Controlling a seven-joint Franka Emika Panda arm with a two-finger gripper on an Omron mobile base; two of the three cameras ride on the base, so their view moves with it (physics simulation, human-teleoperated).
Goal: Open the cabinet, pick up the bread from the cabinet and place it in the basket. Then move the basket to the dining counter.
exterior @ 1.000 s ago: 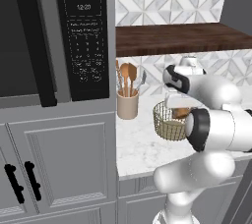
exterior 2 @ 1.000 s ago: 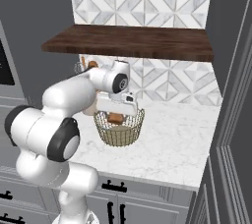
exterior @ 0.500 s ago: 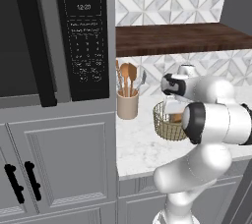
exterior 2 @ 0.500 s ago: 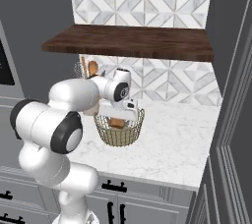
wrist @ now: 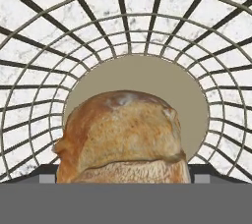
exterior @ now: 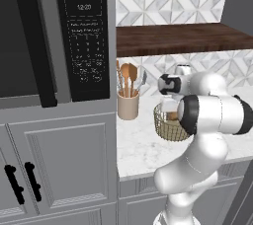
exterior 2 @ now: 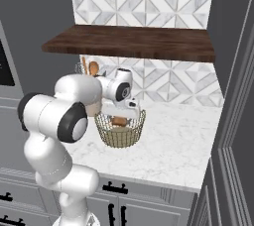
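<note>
One bread roll sits between the fingers, high inside the wire basket on the worktop; grip state unclear. Release only near the pale base, then lift straight.

Shelf low over basket

A beige utensil crock holding wooden spoons is standing on the marble worktop. A black microwave is sitting at its nine o'clock, above grey panelled cabinets.
</note>
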